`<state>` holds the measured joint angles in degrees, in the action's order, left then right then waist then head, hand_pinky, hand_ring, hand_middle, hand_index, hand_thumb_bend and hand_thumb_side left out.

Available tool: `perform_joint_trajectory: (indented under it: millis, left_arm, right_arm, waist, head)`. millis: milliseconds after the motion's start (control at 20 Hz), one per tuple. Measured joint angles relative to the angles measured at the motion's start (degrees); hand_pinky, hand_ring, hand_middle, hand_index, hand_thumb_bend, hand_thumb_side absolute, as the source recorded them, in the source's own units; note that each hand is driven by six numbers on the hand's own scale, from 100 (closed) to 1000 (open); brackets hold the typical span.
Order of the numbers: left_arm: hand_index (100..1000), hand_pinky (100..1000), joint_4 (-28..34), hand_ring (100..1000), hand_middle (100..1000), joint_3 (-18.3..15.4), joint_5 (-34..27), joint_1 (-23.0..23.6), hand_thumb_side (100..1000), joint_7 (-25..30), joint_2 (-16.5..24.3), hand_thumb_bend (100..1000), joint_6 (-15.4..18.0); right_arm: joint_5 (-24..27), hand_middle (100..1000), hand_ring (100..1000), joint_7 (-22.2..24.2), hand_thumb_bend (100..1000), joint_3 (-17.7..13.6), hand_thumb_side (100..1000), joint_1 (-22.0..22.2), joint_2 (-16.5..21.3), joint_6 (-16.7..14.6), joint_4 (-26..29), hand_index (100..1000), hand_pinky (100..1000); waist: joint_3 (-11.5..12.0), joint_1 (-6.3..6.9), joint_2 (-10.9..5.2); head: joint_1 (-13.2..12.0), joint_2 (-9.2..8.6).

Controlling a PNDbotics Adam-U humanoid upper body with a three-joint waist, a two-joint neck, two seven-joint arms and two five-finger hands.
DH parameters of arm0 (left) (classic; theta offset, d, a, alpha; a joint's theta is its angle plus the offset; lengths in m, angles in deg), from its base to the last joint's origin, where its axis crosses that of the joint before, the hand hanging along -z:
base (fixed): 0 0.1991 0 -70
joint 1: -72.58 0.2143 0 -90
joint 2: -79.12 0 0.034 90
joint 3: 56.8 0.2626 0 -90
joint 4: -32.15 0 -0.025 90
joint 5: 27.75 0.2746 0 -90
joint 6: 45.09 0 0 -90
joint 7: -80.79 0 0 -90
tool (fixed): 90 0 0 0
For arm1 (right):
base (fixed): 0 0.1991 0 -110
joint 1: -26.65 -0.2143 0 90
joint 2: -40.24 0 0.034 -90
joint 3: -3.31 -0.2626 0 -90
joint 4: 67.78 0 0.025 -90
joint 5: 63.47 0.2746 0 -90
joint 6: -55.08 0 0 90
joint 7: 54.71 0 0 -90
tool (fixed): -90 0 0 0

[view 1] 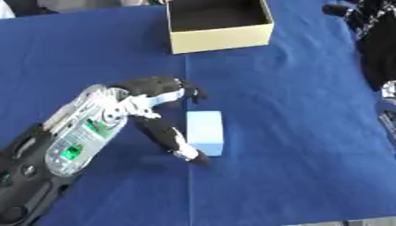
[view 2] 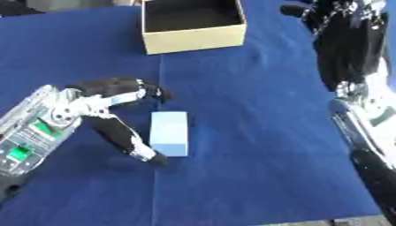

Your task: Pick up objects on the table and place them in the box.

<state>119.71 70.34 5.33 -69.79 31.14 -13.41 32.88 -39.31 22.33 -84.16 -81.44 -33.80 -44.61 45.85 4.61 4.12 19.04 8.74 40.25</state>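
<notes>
A pale blue rectangular block [view 1: 205, 132] is flanked on the blue tablecloth [view 1: 294, 132] by the left hand [view 1: 154, 106], fingers spread apart. The right hand [view 2: 340, 26], fingers indistinct, is seen fully only in the right eye view. The open cardboard box [view 1: 220, 37] stands beyond.

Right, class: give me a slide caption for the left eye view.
Left hand open around a light blue block on the blue cloth, open box beyond.

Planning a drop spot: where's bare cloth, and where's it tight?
Free: blue cloth between the light blue block and the right arm, and between block and box. Tight: block's left side, where the left hand spans it.
</notes>
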Motion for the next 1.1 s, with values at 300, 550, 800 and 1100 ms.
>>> perform_joint_trajectory:
  millis: [300, 550, 800, 1100]
  left_arm:
    - [892, 870, -2.3, 900, 747, 0.0, 1.3, 0.0, 593, 0.1, -1.2, 752, 1.4]
    - [840, 852, -2.8, 881, 701, -0.4, 2.0, 0.0, 639, -1.0, -1.8, 491, 2.4]
    - [811, 839, -2.7, 871, 692, -0.7, 3.0, 0.0, 611, -4.2, -1.8, 255, 2.5]
    - [808, 836, -1.6, 868, 698, -0.7, 3.9, 0.0, 507, -6.5, -1.8, 152, 2.8]
  right_arm:
    - [0.0, 673, 770, 0.0, 100, 0.0, 1000, 0.0, -0.4, 0.1, 0.0, 856, 758]
    - [-0.2, 671, 770, 0.0, 100, 0.0, 1000, 0.1, -0.5, 0.3, 0.0, 856, 759]
    - [-0.4, 670, 771, 0.1, 100, 0.0, 1000, 0.5, -1.0, 0.5, 0.0, 857, 760]
    - [-0.4, 666, 771, 0.1, 100, 0.0, 1000, 0.5, -1.0, 0.6, 0.0, 856, 761]
  waist:
    - [-0.3, 0.00, 0.00]
    - [-0.3, 0.00, 0.00]
    - [-0.3, 0.00, 0.00]
    - [-0.3, 0.00, 0.00]
  head:
    - [0.0, 0.00]
    - [-0.2, 0.00]
    - [-0.2, -0.01]
    - [-0.2, -0.01]
